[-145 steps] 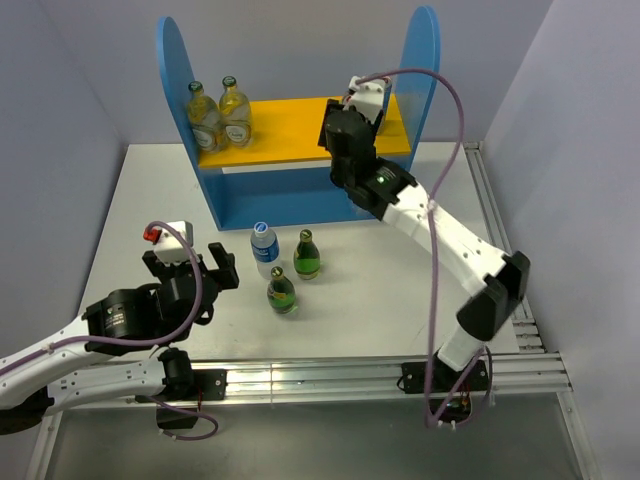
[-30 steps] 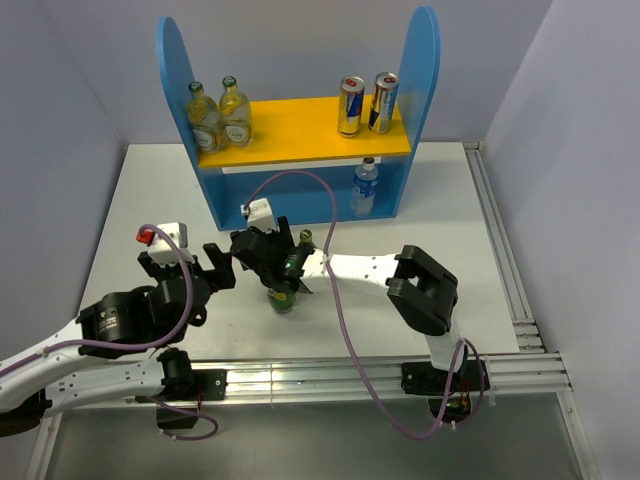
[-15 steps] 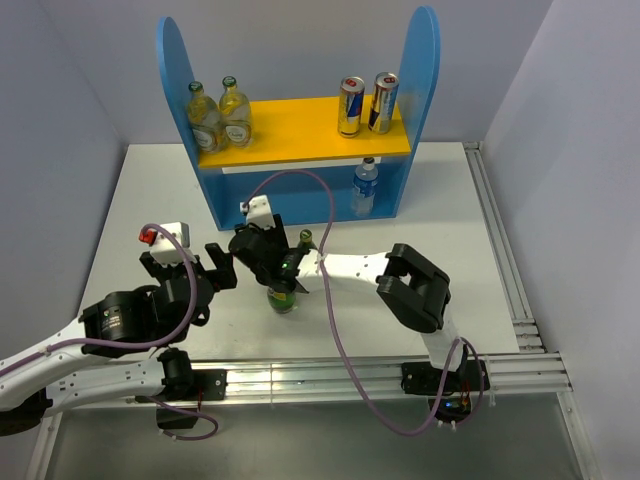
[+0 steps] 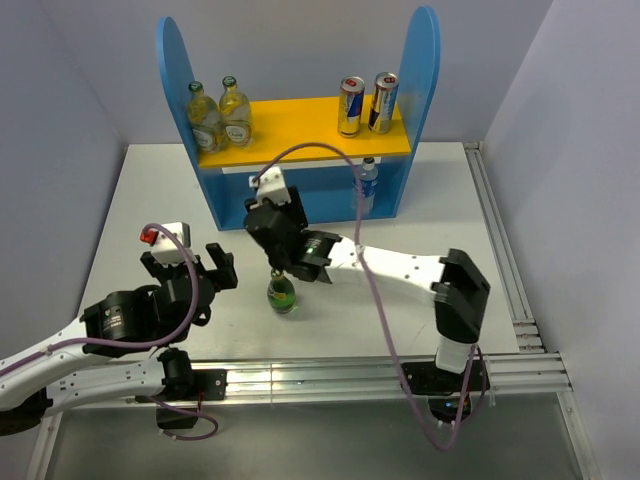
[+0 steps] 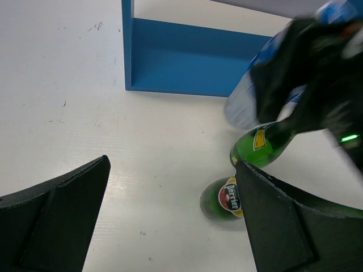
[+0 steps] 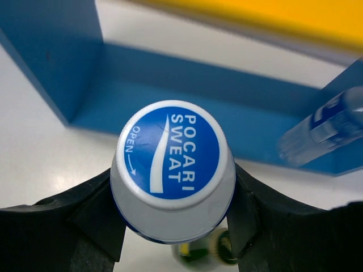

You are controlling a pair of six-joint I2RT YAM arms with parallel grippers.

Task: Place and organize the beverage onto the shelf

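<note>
My right gripper [image 6: 173, 190] is shut on a Pocari Sweat bottle [image 6: 170, 150], one finger on each side just under its blue cap. From above, that gripper [image 4: 283, 258] hangs over the table in front of the blue shelf [image 4: 300, 195], and it hides the bottle. In the left wrist view the held bottle [image 5: 243, 105] is blurred and tilted. Two green Perrier bottles [image 5: 224, 198] [image 5: 264, 144] stand below it. My left gripper [image 4: 222, 265] is open and holds nothing, left of the nearer green bottle [image 4: 281, 293].
The yellow-orange board [image 4: 300, 125] carries two yellowish bottles [image 4: 220, 115] at its left end and two cans [image 4: 365, 103] at its right. A clear blue-labelled bottle [image 4: 366, 187] stands on the shelf's base at the right. Walls close in on the left and right.
The right gripper has closed on the Pocari Sweat bottle and lifted it up and back toward the shelf. Its elbow has swung right. The left arm has not moved.
</note>
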